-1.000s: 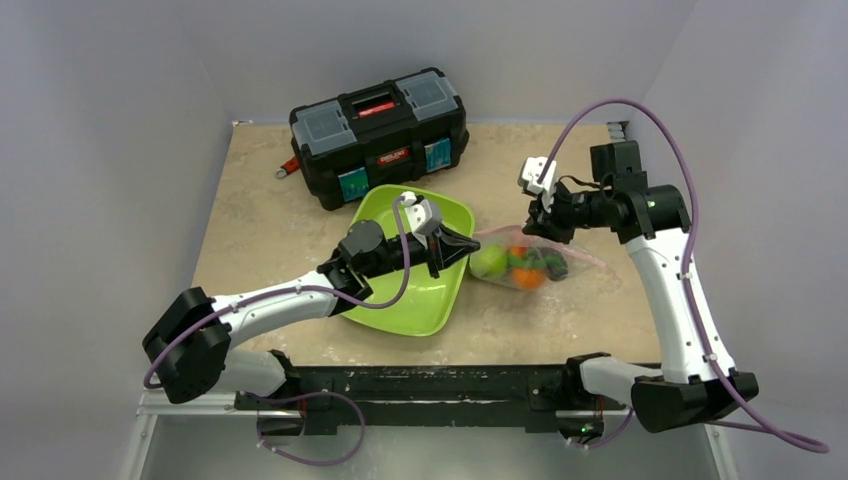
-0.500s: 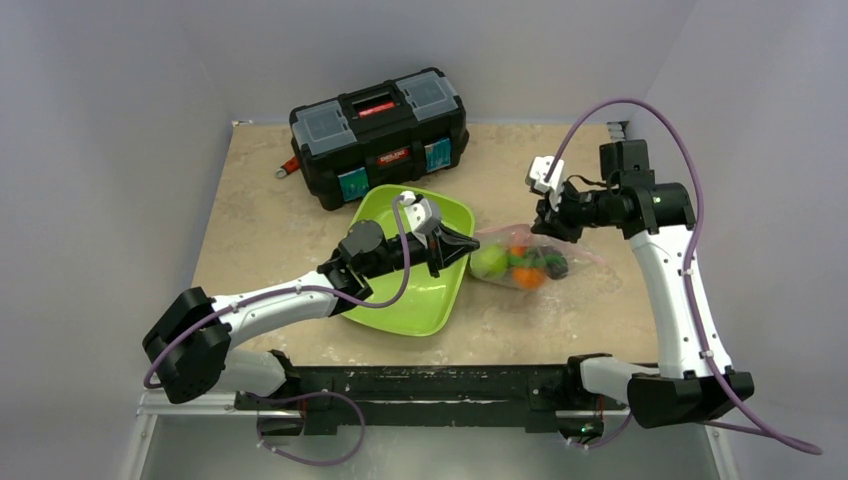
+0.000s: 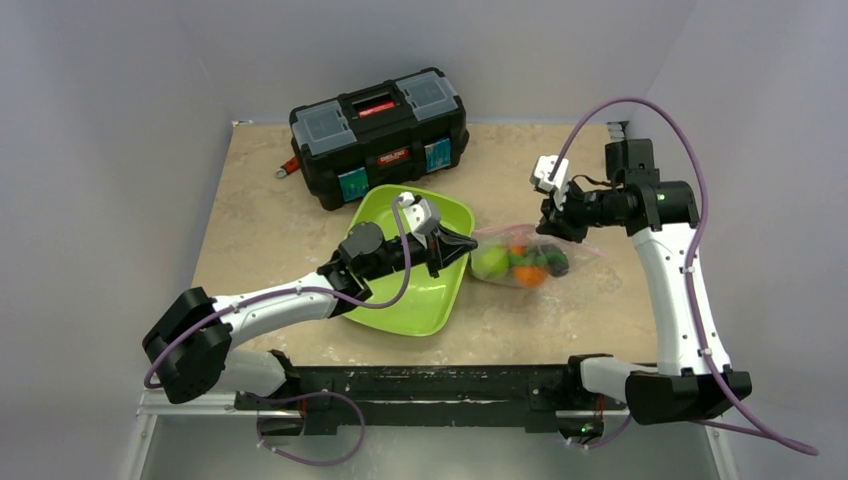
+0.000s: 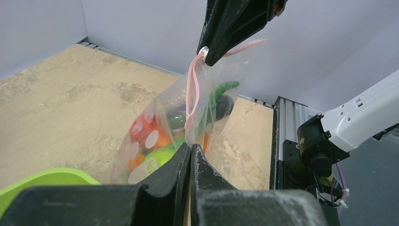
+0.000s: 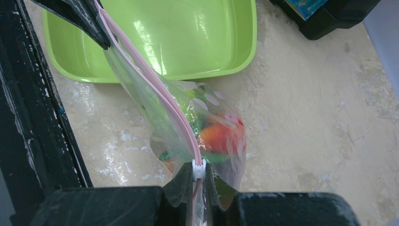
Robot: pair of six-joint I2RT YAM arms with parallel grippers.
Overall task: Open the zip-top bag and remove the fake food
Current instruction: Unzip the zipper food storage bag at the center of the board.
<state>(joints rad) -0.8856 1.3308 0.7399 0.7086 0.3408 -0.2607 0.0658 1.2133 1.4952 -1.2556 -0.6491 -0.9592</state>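
Both grippers are on the bag (image 5: 186, 134), the left at one end of its mouth and the right partway along it. The left gripper (image 4: 190, 150) is pressed together on the near-tray corner of the mouth, with clear film and the end of the pink zip strip (image 5: 141, 75) caught between its fingers. The right gripper (image 5: 199, 179) is nearly closed and pinches the small white slider (image 5: 199, 168) partway along the strip. Between the two grippers the strip is drawn taut, and its two pink strands run side by side with a narrow gap in the left wrist view. We cannot tell how far the mouth is actually open. The bag sits on the desk (image 3: 270, 230) just right of the tray (image 3: 415, 300), between the two arms. Its mouth is held up off the surface and its belly sags below. From the top view the belly appears to rest on the desk, though we cannot confirm contact. The food (image 3: 528, 272) is all inside the bag, bunched in the lower part. We can make out a lime (image 3: 489, 262) at the end nearest the tray, a red piece behind the bag's pale spots, a green bean pod (image 4: 225, 88) higher up near the right gripper, and orange and dark pieces we cannot separate clearly. The left arm reaches across the tray, with its gripper over the tray's right rim. A black toolbox (image 3: 380, 135) stands at the back of the desk, behind the tray and well apart from the bag.
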